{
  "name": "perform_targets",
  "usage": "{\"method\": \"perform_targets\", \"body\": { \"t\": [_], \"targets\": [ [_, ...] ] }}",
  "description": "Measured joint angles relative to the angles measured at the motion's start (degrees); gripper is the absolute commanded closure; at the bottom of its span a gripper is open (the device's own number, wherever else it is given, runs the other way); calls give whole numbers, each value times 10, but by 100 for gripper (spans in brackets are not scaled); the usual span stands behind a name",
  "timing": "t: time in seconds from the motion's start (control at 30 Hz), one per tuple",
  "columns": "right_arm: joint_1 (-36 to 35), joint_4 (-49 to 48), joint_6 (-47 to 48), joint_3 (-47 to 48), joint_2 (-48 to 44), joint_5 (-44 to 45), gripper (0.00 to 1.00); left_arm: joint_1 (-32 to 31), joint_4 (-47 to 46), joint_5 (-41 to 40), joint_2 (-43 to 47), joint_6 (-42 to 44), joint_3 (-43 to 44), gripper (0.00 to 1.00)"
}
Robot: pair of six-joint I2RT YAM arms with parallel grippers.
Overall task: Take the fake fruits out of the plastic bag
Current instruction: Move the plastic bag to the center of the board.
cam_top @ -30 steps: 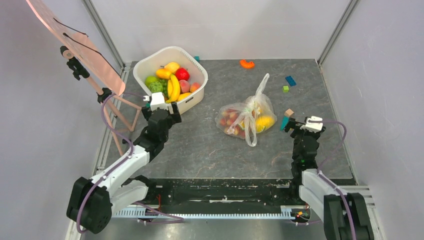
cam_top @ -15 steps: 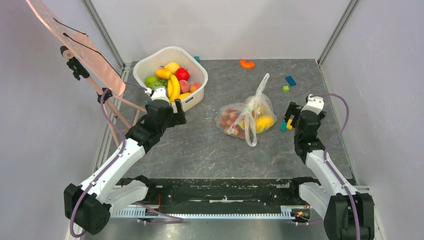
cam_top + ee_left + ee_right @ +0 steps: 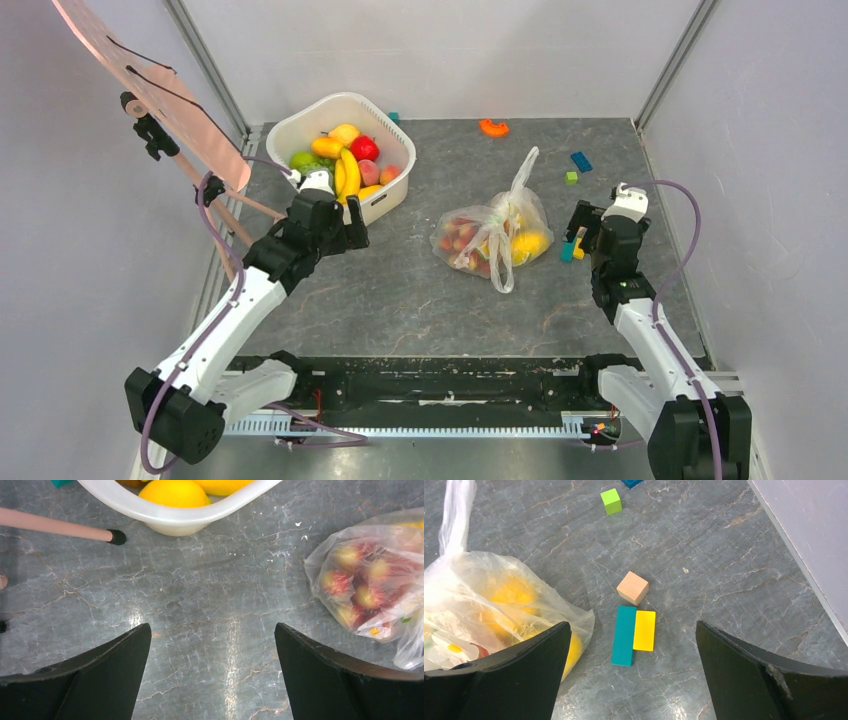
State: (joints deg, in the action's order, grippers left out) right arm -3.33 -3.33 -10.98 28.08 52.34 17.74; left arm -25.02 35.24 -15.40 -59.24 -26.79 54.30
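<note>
Grey stone-look table (image 3: 400,300). Plastic bag (image 3: 493,238): mid-table, fake fruits (image 3: 367,585) inside. Left gripper (image 3: 211,635), right gripper (image 3: 632,630): both wide open, empty, either side of bag. Risk: a pinch on the thin film could tear it or drag bag and contents together.

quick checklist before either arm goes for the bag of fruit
1. Left tool open and empty: ok.
2. Right tool open and empty: ok.
3. Clear crinkly plastic bag lying between both arms, seen by both wrist cameras: ok.
4. Small glossy fake fruits inside it, none loose beside it: ok.
5. Bag opening located: cannot tell; only one loop handle shows clearly.
6. Right tool's path clear: not ok; flat teal block, flat yellow block and tan wooden cube lie beside the bag.
</note>
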Motion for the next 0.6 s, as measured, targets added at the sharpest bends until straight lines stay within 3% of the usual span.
{"method": "perform_targets", "body": {
  "t": [0.27,0.47,0.6],
  "targets": [
    [0,17,12,0,-3,-18,2,29,-20,72,23,4,-16,0],
    [1,17,37,7,32,-139,2,29,-50,170,3,0,-24,0],
    [1,12,42,12,54,-204,1,29,-108,206,29,-24,-85,0]
  ]
}}
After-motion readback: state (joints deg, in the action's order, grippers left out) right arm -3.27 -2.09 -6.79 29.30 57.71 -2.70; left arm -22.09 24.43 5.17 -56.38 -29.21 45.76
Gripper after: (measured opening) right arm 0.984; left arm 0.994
